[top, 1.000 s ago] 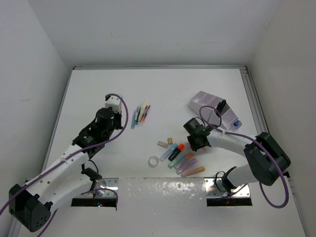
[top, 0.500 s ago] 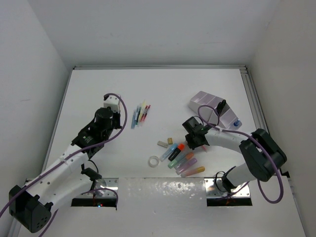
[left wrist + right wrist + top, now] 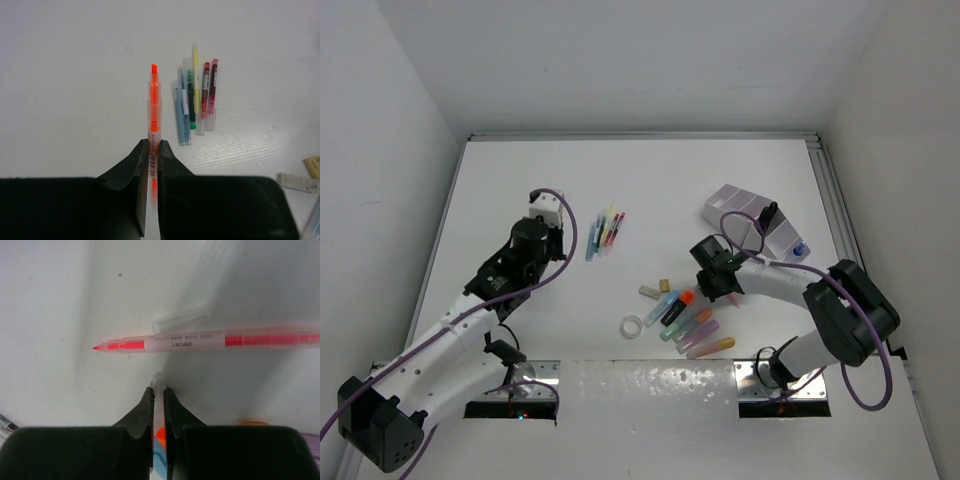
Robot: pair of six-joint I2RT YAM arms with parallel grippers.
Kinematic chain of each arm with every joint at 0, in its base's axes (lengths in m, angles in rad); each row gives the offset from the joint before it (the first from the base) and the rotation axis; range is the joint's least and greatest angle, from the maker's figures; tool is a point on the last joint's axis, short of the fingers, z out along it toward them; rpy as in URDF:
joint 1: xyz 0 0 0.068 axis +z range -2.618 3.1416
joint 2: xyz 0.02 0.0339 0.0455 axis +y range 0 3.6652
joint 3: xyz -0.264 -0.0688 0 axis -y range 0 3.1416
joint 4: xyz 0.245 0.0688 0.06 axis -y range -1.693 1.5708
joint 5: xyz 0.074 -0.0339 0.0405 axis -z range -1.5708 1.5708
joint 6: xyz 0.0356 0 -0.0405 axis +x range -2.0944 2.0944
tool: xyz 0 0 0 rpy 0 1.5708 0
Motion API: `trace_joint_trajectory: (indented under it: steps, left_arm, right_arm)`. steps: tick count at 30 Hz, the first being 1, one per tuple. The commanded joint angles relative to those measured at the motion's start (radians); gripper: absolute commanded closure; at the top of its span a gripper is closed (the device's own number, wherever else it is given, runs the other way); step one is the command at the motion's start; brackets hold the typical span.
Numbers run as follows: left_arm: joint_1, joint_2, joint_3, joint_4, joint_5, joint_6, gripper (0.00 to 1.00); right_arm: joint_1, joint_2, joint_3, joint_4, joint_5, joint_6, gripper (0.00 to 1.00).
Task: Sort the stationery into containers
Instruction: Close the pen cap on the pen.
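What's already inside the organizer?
The organizer shows a black item sticking up from one compartment and something blue at its right end. The purple cable and the compartment walls hide the rest.

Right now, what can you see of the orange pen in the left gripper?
The orange pen is thin, with a clear plastic barrel, an orange core and a bare tip, uncapped. The left gripper is shut on its labelled lower end. It points away from the wrist camera, apart from the pens to its right.
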Motion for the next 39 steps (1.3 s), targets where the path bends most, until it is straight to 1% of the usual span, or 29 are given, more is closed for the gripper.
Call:
trace_joint_trajectory:
  steps: [1, 2, 3, 4, 6, 7, 9, 10, 11, 12, 13, 14, 15, 16, 18, 19, 20, 21, 22, 23, 25, 27, 29, 30, 33, 37, 39]
  left_arm:
    - [0.012, -0.026, 0.0, 0.049, -0.006, 0.014, 1.0]
    - [0.012, -0.026, 0.0, 0.052, -0.001, 0.018, 1.0]
    - [0.011, -0.026, 0.0, 0.057, 0.016, 0.024, 1.0]
    - [0.012, -0.028, 0.002, 0.061, 0.028, 0.031, 1.0]
    - [0.014, -0.026, 0.003, 0.077, 0.089, 0.044, 1.0]
    - [0.012, -0.029, 0.002, 0.083, 0.118, 0.046, 1.0]
    - [0.012, -0.023, 0.002, 0.104, 0.204, 0.044, 1.0]
    - [0.012, -0.018, 0.003, 0.112, 0.238, 0.078, 1.0]
    - [0.012, -0.017, 0.005, 0.123, 0.29, 0.08, 1.0]
    - [0.012, -0.006, 0.009, 0.127, 0.307, 0.075, 1.0]
    - [0.012, 0.0, 0.012, 0.13, 0.327, 0.074, 1.0]
    - [0.012, 0.005, 0.017, 0.136, 0.359, 0.072, 1.0]
    - [0.012, 0.015, 0.02, 0.143, 0.361, 0.072, 1.0]
    - [0.012, 0.021, 0.026, 0.149, 0.399, 0.074, 1.0]
    - [0.014, 0.035, 0.042, 0.175, 0.451, 0.081, 1.0]
    - [0.011, 0.041, 0.046, 0.184, 0.471, 0.087, 1.0]
    - [0.011, 0.051, 0.052, 0.201, 0.512, 0.095, 1.0]
    - [0.011, 0.058, 0.068, 0.21, 0.533, 0.1, 1.0]
    - [0.009, 0.064, 0.077, 0.216, 0.557, 0.104, 1.0]
    - [0.007, 0.072, 0.088, 0.225, 0.612, 0.121, 1.0]
    - [0.003, 0.1, 0.115, 0.232, 0.66, 0.129, 1.0]
    - [-0.002, 0.129, 0.14, 0.238, 0.724, 0.124, 1.0]
    - [-0.005, 0.149, 0.146, 0.239, 0.784, 0.107, 1.0]
    - [-0.006, 0.152, 0.149, 0.282, 0.801, 0.098, 1.0]
    - [-0.008, 0.161, 0.151, 0.319, 0.844, 0.061, 1.0]
    - [-0.009, 0.175, 0.149, 0.351, 0.847, -0.064, 1.0]
    - [-0.009, 0.178, 0.155, 0.359, 0.853, -0.097, 1.0]
  right_arm:
    - [-0.005, 0.026, 0.012, -0.065, 0.115, -0.133, 1.0]
    - [-0.002, 0.028, 0.064, -0.061, 0.137, -0.274, 1.0]
    - [0.01, 0.033, 0.091, -0.058, 0.191, -0.351, 1.0]
    - [0.023, 0.03, 0.14, -0.053, 0.225, -0.488, 1.0]
    - [0.043, -0.001, 0.167, -0.033, 0.297, -0.612, 1.0]
    - [0.047, -0.018, 0.168, 0.01, 0.309, -0.717, 1.0]
    - [0.044, -0.079, 0.152, 0.089, 0.31, -0.816, 1.0]
    - [0.041, -0.098, 0.133, 0.173, 0.291, -0.909, 1.0]
    - [0.037, -0.113, 0.127, 0.214, 0.276, -0.948, 1.0]
    - [0.038, -0.131, 0.128, 0.263, 0.239, -0.985, 1.0]
    - [0.036, -0.139, 0.145, 0.277, 0.219, -1.064, 1.0]
    - [0.035, -0.141, 0.156, 0.287, 0.199, -1.106, 1.0]
    - [0.033, -0.144, 0.171, 0.307, 0.176, -1.143, 1.0]
    - [0.033, -0.15, 0.2, 0.312, 0.123, -1.216, 1.0]
    - [0.021, -0.156, 0.237, 0.335, 0.055, -1.276, 1.0]
    - [0.015, -0.159, 0.28, 0.34, 0.018, -1.336, 1.0]
    - [0.007, -0.167, 0.306, 0.34, -0.058, -1.371, 1.0]
    - [0.006, -0.168, 0.334, 0.338, -0.094, -1.404, 1.0]
    - [0.006, -0.171, 0.392, 0.335, -0.13, -1.472, 1.0]
    - [0.006, -0.179, 0.417, 0.332, -0.193, -1.505, 1.0]
    - [0.006, -0.19, 0.487, 0.324, -0.246, -1.563, 1.0]
    - [0.004, -0.202, 0.527, 0.34, -0.31, -1.58, 1.0]
    - [0.006, -0.213, 0.566, 0.361, -0.327, -1.58, 1.0]
    - [0.007, -0.217, 0.57, 0.398, -0.386, -1.564, 1.0]
    - [0.039, -0.237, 0.564, 0.476, -0.411, -1.556, 1.0]
    - [0.096, -0.243, 0.544, 0.524, -0.401, -1.557, 1.0]
    - [0.104, -0.25, 0.53, 0.553, -0.402, -1.56, 1.0]
